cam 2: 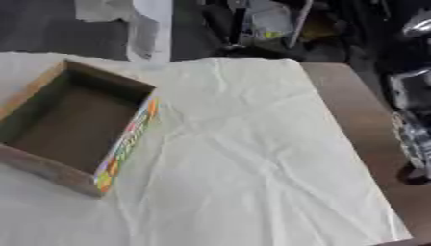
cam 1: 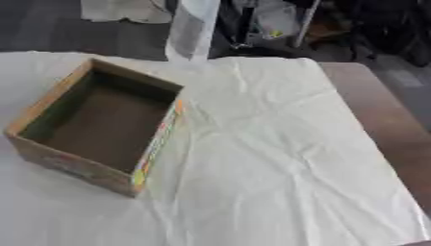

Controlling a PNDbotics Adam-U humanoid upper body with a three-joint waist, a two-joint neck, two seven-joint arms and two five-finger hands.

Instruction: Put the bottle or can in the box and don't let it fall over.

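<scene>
An open cardboard box (cam 1: 97,126) sits empty at nine o'clock on the cloth-covered worktop (cam 1: 278,158). No bottle or can is visible, so placement looks unstarted. At three o'clock, only the right arm (cam 2: 412,120) shows; its hand is partly visible.

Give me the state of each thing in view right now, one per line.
box: open at the top, nothing inside, upright on the cloth at the left.
white cloth: spread over the table, wrinkled.
table: brown top bare along the right edge.
bottle or can: none in either view.
right arm: a black and silver part at the right edge of the right eye view; its hand is partly shown.
left hand: not in view.
</scene>
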